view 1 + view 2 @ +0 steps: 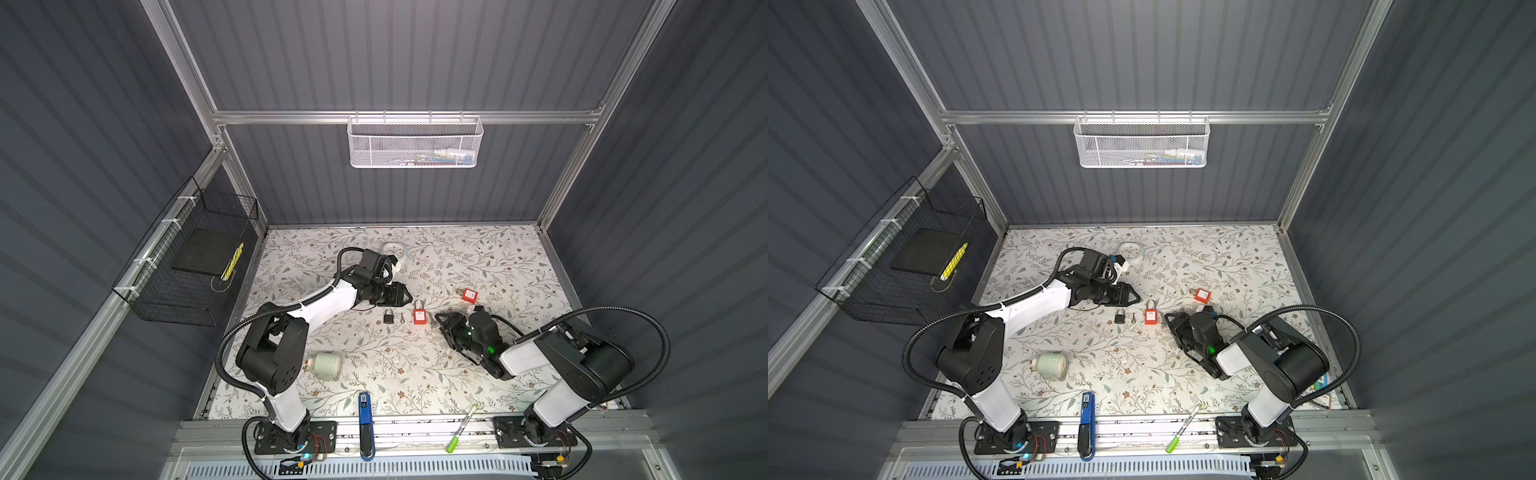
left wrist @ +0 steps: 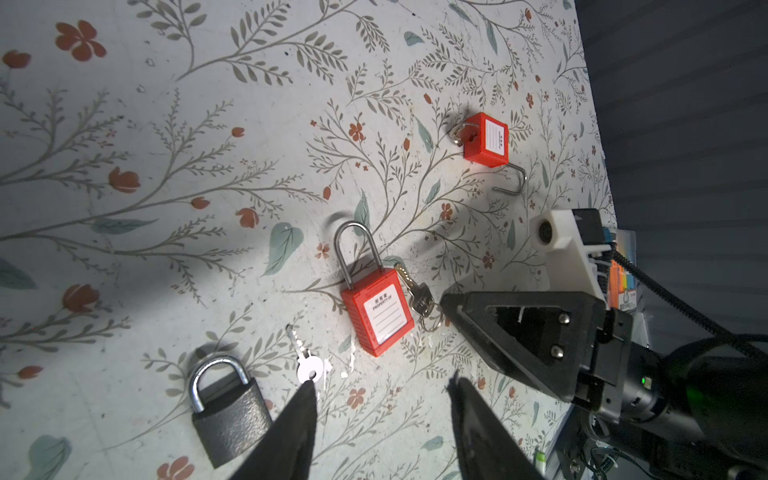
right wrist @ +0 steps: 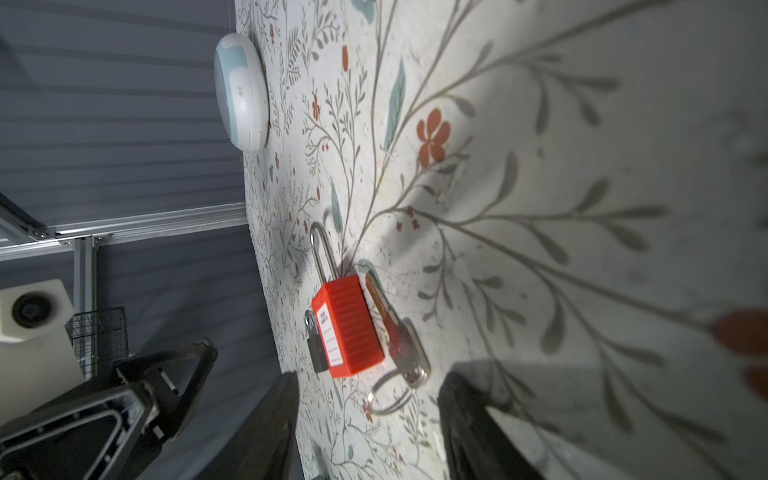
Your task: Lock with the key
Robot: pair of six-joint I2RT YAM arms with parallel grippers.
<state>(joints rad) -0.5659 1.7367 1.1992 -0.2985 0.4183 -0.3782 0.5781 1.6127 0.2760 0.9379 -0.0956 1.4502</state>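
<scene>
Robot lab cell: aluminium frame (image 1: 291, 117), grey panel walls (image 1: 415, 54), hanging mesh basket (image 1: 374, 145).

A pale green cylindrical jar (image 1: 326, 365) lies on its side on the floral table (image 1: 415, 374); a round white clock (image 1: 1130, 252) sits farther back. A green marker pen (image 1: 462, 428) crosses the front edge. A white mesh basket (image 1: 386, 145) hangs behind.
</scene>
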